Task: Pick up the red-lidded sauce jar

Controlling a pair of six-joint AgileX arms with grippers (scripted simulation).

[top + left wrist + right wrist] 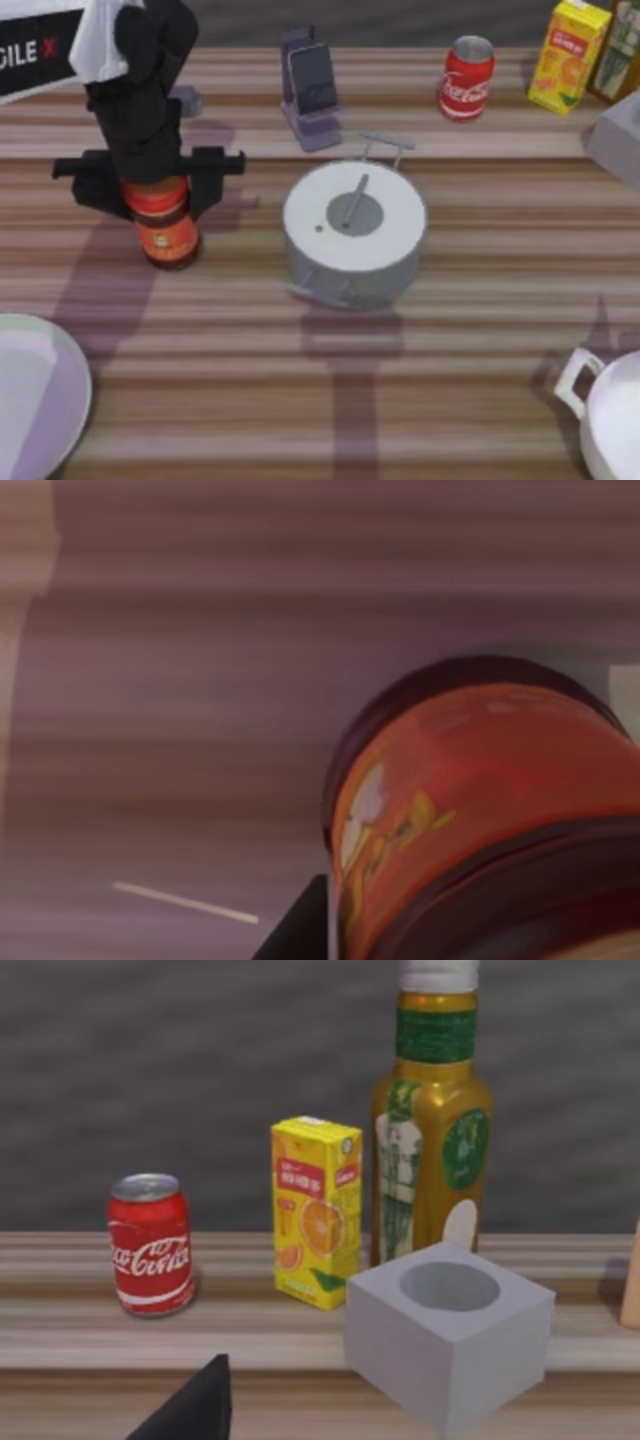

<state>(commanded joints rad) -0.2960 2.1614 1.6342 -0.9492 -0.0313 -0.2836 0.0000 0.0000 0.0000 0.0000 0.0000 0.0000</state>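
Your left gripper [150,178] sits directly over the red-lidded sauce jar [165,228], black fingers closed against its upper part just at the lid. The jar is a small cylinder with dark glossy sauce and an orange-red label, near the left edge of the table [300,400], about midway between far and near edges. In the left wrist view the jar [480,810] fills the lower right of the frame, smooth and rounded, with a pale mark on its label.

Moving outward, a squat grey cooking pot [353,232] with a round lid stands at the table's centre. Beyond it, toward the far edge, a dark phone leans on a grey stand [312,90]. A red Coca-Cola can [466,78] with a silver top and a yellow juice carton [568,55] stand near the far right corner. A pale plate [30,400] lies at the near left corner; a white handled pot [610,410] at the near right corner.

Your right gripper is not seen in the top view; I cannot tell its opening. Its wrist view shows a grey cube with a round hollow [450,1345] and an amber bottle [432,1120].
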